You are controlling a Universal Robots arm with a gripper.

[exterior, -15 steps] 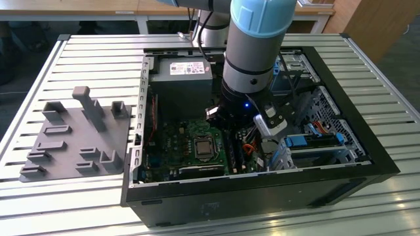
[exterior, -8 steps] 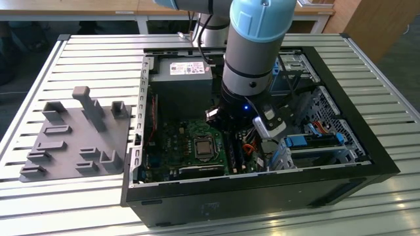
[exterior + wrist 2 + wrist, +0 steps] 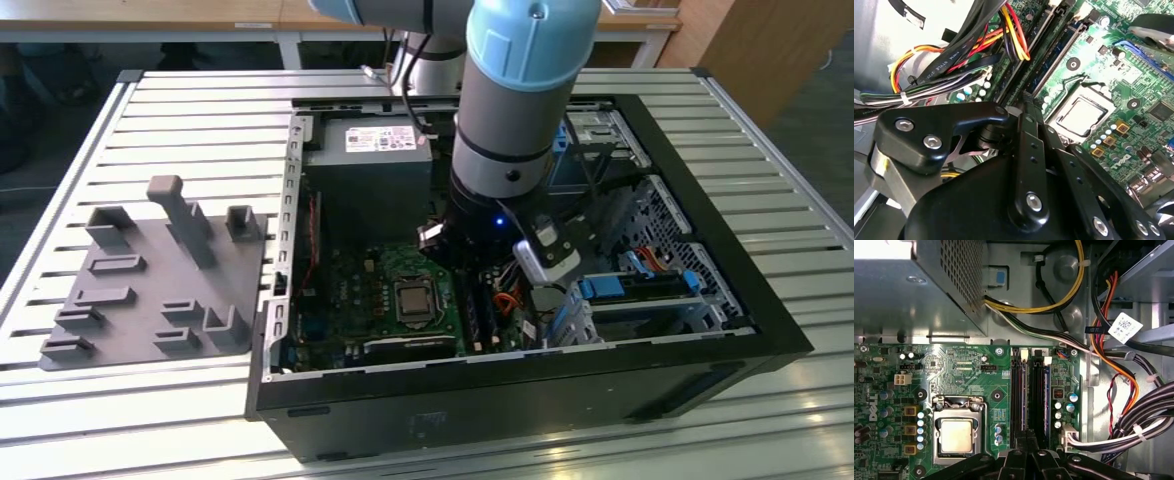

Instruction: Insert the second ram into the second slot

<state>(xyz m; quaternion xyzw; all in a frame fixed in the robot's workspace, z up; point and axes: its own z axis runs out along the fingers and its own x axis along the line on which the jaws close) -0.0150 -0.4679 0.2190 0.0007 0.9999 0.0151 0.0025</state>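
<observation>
In the first wrist view the second ram (image 3: 1025, 395) is a thin dark-blue stick seen edge-on. It lies along the second slot, the white-latched one beside the black slot (image 3: 1015, 400). My gripper (image 3: 1026, 436) is shut on nothing just above the stick's near end, and its fingertips (image 3: 1025, 97) meet over the same dark stick in the second wrist view. How deep the stick sits I cannot tell. Another dark-blue stick (image 3: 1046, 400) stands in the outer white-latched slot. In the exterior view my arm (image 3: 514, 120) reaches down into the open computer case (image 3: 747, 330).
The processor socket (image 3: 956, 435) lies right beside the slots. Bundled cables (image 3: 1134, 430) crowd the other side, and the power supply (image 3: 367, 170) fills the case's far end. A grey fixture (image 3: 147, 270) rests on the slatted table at the exterior view's left.
</observation>
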